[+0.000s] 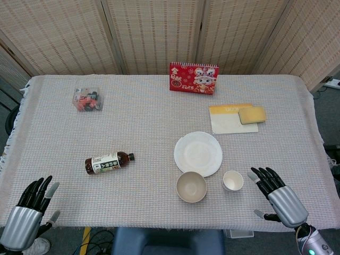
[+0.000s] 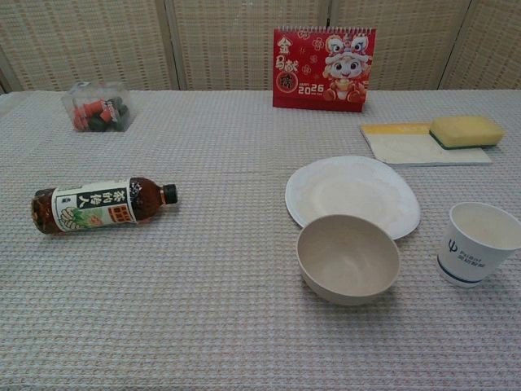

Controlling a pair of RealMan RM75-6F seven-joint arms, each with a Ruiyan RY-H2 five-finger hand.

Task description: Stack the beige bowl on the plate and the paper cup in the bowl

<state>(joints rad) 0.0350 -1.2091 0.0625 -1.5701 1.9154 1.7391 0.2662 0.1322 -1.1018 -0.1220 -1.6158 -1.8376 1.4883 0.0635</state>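
The beige bowl (image 1: 191, 186) (image 2: 348, 258) stands upright on the tablecloth just in front of the white plate (image 1: 198, 153) (image 2: 352, 195), which is bare. The paper cup (image 1: 232, 180) (image 2: 479, 243) stands upright to the right of the bowl. My right hand (image 1: 279, 196) hovers near the table's front edge, right of the cup and apart from it, fingers spread and holding nothing. My left hand (image 1: 29, 211) is at the front left corner, also with fingers apart and nothing in it. Neither hand shows in the chest view.
A tea bottle (image 1: 109, 162) (image 2: 102, 204) lies on its side at left. A clear box of small items (image 1: 87, 99) (image 2: 97, 106) sits far left. A red calendar (image 1: 193, 78) (image 2: 326, 68) stands at the back. A yellow sponge (image 1: 252, 114) (image 2: 466, 130) rests on a notepad (image 1: 229, 121).
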